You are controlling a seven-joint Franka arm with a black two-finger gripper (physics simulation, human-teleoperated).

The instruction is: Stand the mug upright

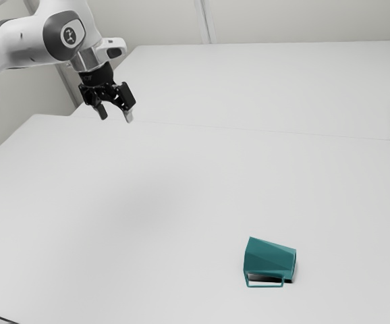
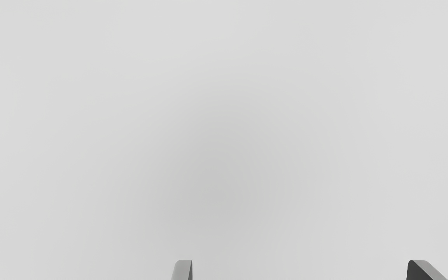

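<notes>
The tool (image 1: 116, 117) hangs wide and empty; the mug (image 1: 269, 259) lies tipped on the surface (image 1: 134, 256), below and well apart from it toward the exterior view's right, long axis running roughly that way.
</notes>
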